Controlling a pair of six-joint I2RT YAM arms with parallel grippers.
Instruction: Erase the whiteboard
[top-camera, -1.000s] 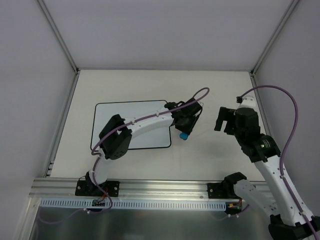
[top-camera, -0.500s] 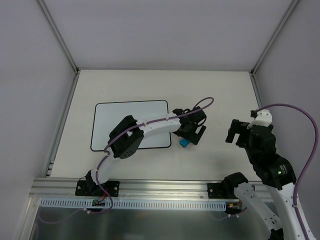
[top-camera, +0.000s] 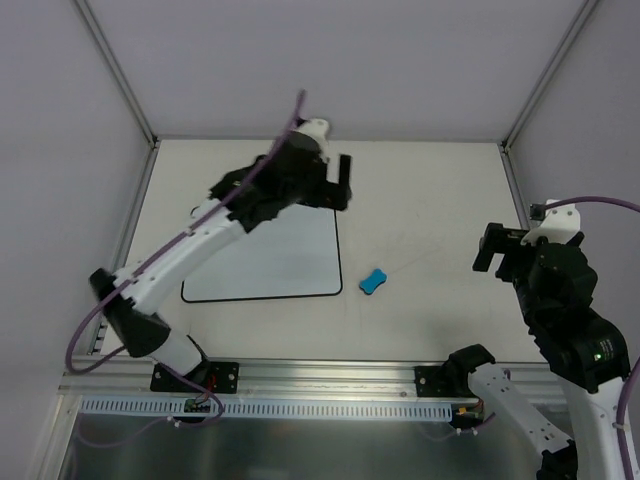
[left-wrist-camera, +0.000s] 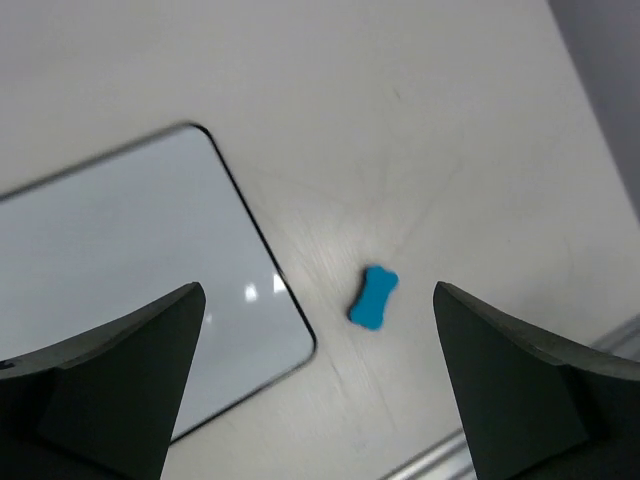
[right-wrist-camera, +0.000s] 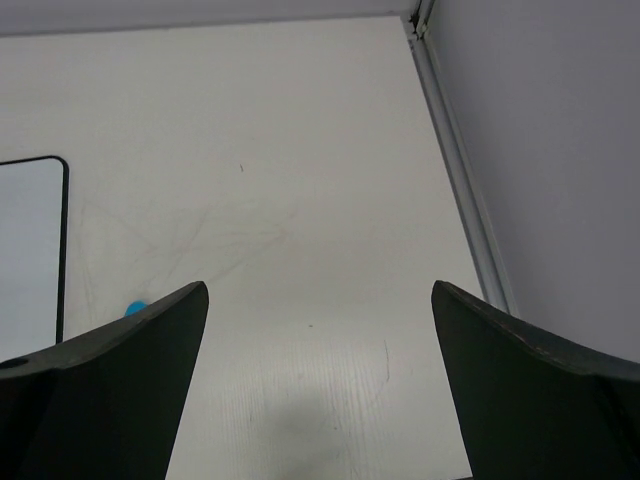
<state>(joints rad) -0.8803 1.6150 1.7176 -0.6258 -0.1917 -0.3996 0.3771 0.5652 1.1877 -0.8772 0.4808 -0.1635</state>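
Observation:
The whiteboard (top-camera: 290, 265) lies flat on the left half of the table, white with a thin black border, and no writing shows on it. In the left wrist view its rounded corner (left-wrist-camera: 150, 250) sits below and to the left. A small blue bone-shaped eraser (top-camera: 374, 282) lies loose on the table just right of the board, also seen as the eraser (left-wrist-camera: 374, 297) from above. My left gripper (top-camera: 338, 185) hangs high above the board's far right corner, open and empty (left-wrist-camera: 320, 385). My right gripper (top-camera: 503, 248) stands open and empty (right-wrist-camera: 320, 390) at the right side.
The cream tabletop (top-camera: 430, 190) is ringed by grey walls, with an aluminium rail (right-wrist-camera: 455, 170) along its right edge. My left arm (top-camera: 190, 250) stretches over the board's left part. A metal rail (top-camera: 330, 375) runs along the near edge.
My left gripper opened, let go of the blue eraser beside the board, then rose and swung back over the board's far edge. The right arm drew back to the right.

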